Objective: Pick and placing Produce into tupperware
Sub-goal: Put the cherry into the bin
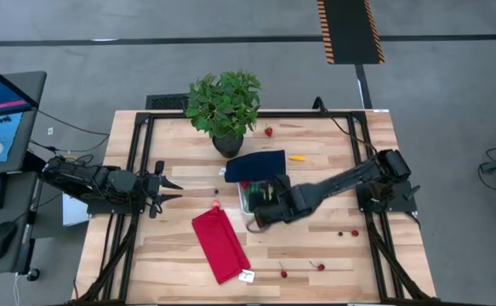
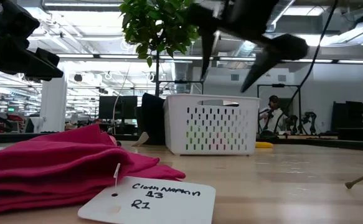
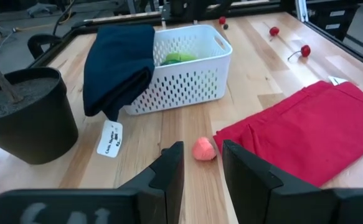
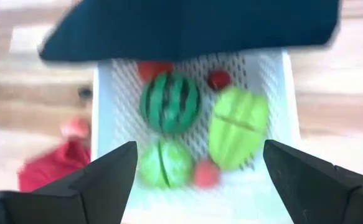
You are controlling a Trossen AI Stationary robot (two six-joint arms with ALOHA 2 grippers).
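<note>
The white tupperware (image 3: 181,87) stands mid-table with a dark navy cloth (image 3: 116,59) draped over its far rim. Inside it lie a striped watermelon (image 4: 170,102), two green pieces (image 4: 238,127), and small red pieces (image 4: 217,79). My right gripper (image 4: 197,180) hovers open just above the tupperware (image 2: 212,124), with nothing between its fingers (image 2: 256,62). A strawberry (image 3: 203,150) lies on the table ahead of my left gripper (image 3: 203,174), which waits mostly closed at the table's left (image 1: 173,189).
A potted plant (image 1: 225,106) stands at the far edge. A red cloth (image 1: 220,245) with a tag lies near the front. Loose on the wood are an orange carrot (image 1: 296,158), another strawberry (image 1: 269,132) and cherries (image 1: 320,267) toward the near right.
</note>
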